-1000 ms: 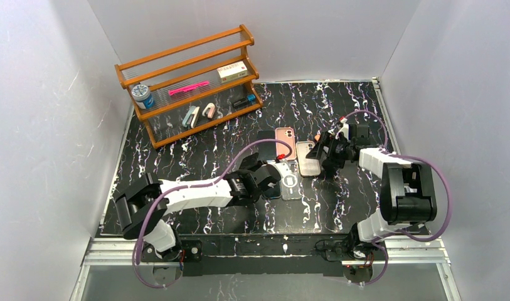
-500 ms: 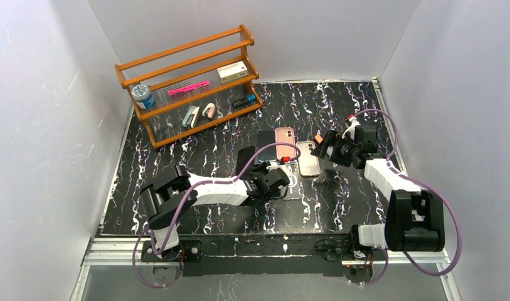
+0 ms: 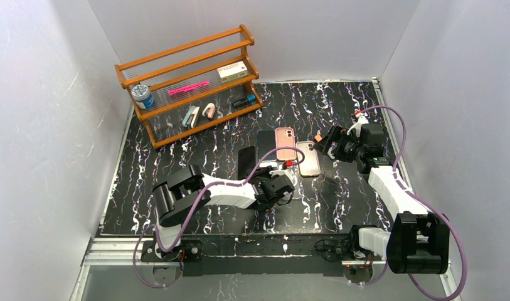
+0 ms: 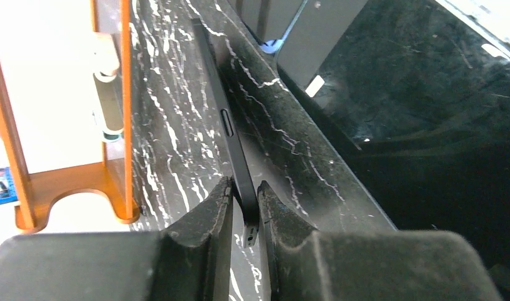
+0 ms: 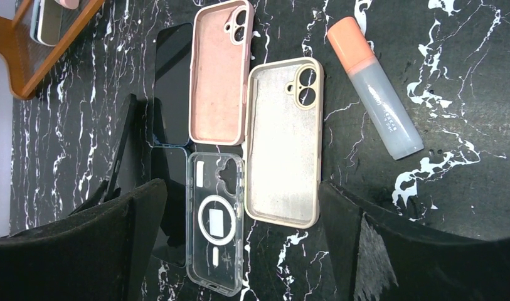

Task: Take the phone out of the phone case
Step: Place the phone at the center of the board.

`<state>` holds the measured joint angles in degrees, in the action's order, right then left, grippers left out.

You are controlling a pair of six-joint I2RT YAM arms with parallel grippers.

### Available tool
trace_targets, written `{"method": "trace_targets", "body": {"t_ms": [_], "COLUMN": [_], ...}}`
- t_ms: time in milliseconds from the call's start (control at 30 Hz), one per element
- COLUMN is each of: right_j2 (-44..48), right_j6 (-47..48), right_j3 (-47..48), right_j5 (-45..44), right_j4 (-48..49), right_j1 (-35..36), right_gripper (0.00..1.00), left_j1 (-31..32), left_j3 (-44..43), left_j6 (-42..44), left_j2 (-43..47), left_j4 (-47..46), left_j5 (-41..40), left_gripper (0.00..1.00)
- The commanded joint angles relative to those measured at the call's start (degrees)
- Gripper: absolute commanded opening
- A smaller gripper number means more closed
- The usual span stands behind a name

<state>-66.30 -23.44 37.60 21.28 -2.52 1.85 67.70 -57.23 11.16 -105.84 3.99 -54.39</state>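
The left gripper (image 4: 244, 202) is pressed together on the phone (image 4: 229, 124). We see both fingers pinching the thin black body at its near end, edge-on, with the side button facing the wrist camera. No case lip shows along that edge, so we judge the phone to be bare.

The phone is held tilted, left of the row of cases, and runs from the fingers toward the wooden rack (image 3: 189, 81). We cannot tell whether its lower edge touches the table (image 3: 340, 106).

The right gripper (image 5: 239, 185) hangs above the cases with its fingers spread wide, holding nothing.

Below it lie three cases, each open side up and empty:
- the clear case (image 5: 214, 226), nearest the held phone
- the pink case (image 5: 217, 75)
- the beige case (image 5: 283, 144), touching the other two along its left side

Two dark slabs (image 5: 172, 81), apparently other phones, lie flat just left of the pink and clear cases. An orange-capped tube (image 5: 374, 88) rests to the right, apart from the beige case.

We judge the extraction itself complete, because phone and case are apart. What appears to be left is to lay the phone flat on a bare patch of table and release it.
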Motion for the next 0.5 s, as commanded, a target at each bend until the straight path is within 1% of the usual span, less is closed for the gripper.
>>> {"method": "trace_targets", "body": {"t_ms": [0, 100, 333, 467], "right_j2": [1.86, 3.20, 5.67, 6.58], "right_j6": [-0.47, -0.47, -0.81, -0.57], "right_j3": [-0.18, 0.22, 1.29, 2.01], "right_j5": [1.37, 1.36, 2.80, 3.67], "right_j4": [0.24, -0.74, -2.06, -2.97], "right_j1": [-0.09, -0.08, -0.09, -0.09], "right_gripper": [0.99, 0.99, 0.99, 0.99], "left_j1": [0.06, 0.09, 0.07, 0.00], "left_j3": [0.39, 0.73, 0.66, 0.51], "left_j6": [-6.58, -7.69, -8.90, -9.64], "left_j2": [-1.65, -1.23, 1.27, 4.24], "left_j4": [3.00, 2.87, 2.86, 3.22], "left_j5": [9.45, 10.75, 10.82, 11.37], "left_gripper": [0.16, 0.21, 0.29, 0.40]}}
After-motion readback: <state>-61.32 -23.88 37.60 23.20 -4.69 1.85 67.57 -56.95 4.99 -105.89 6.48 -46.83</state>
